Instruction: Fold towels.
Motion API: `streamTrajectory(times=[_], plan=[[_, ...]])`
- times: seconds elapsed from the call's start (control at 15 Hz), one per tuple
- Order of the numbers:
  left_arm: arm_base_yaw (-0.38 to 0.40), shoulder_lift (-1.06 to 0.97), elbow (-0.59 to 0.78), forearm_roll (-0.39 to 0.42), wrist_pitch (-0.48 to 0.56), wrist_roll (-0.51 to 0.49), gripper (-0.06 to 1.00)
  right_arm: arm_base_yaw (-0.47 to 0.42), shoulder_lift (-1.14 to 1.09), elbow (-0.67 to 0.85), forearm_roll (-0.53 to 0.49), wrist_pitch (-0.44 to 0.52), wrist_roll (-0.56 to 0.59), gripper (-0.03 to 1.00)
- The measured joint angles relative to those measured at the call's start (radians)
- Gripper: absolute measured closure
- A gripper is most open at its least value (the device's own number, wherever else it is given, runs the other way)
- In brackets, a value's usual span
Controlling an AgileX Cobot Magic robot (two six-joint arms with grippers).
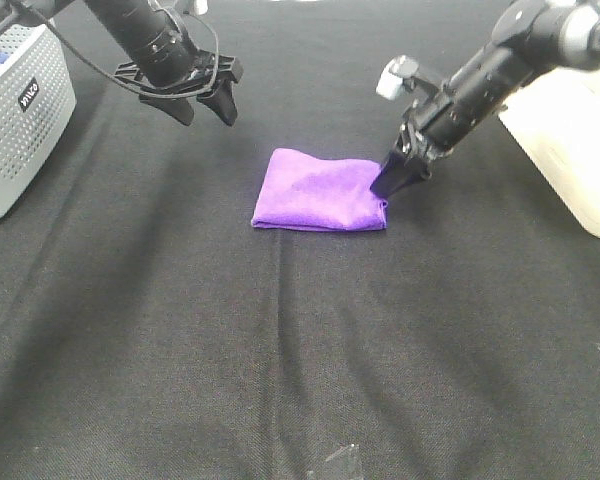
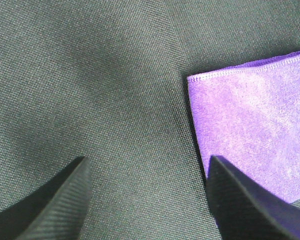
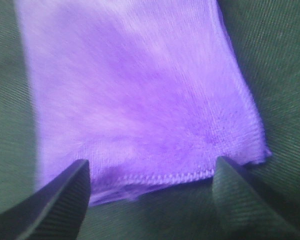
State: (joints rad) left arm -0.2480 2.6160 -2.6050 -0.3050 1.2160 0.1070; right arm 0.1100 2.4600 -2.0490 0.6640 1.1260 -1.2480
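Note:
The purple towel (image 1: 320,190) lies folded into a small rectangle on the black table cloth (image 1: 280,340) at the middle. My right gripper (image 1: 395,178) is open at the towel's right edge, its fingers just above the stitched hem (image 3: 165,176); the towel (image 3: 135,100) fills the right wrist view. My left gripper (image 1: 202,105) is open and empty, raised above the table behind and to the left of the towel. In the left wrist view a corner of the towel (image 2: 250,125) shows beside one fingertip (image 2: 250,200). The white tag is hidden.
A grey perforated box (image 1: 15,110) stands at the far left edge. A white container (image 1: 580,150) stands at the right edge. A small piece of clear tape (image 1: 335,462) lies on the cloth near the front.

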Motion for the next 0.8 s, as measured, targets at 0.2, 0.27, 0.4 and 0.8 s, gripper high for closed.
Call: streamTrajectory(times=[0.2, 0.27, 0.4, 0.8], plan=[[0.0, -0.008, 0.0, 0.02, 0.001, 0.0, 0.32, 0.0, -0.139, 0.0, -0.03, 0.063, 0.21, 0.22], [0.0, -0.022, 0.0, 0.037, 0.0, 0.004, 0.32, 0.0, -0.183, 0.0, -0.07, 0.076, 0.286, 0.17], [0.0, -0.067, 0.0, 0.097, 0.001, 0.019, 0.32, 0.0, -0.267, 0.0, -0.195, 0.08, 0.454, 0.11], [0.1, -0.286, 0.137, 0.185, 0.002, -0.023, 0.16, -0.214, -0.542, 0.077, -0.361, 0.089, 0.903, 0.1]])
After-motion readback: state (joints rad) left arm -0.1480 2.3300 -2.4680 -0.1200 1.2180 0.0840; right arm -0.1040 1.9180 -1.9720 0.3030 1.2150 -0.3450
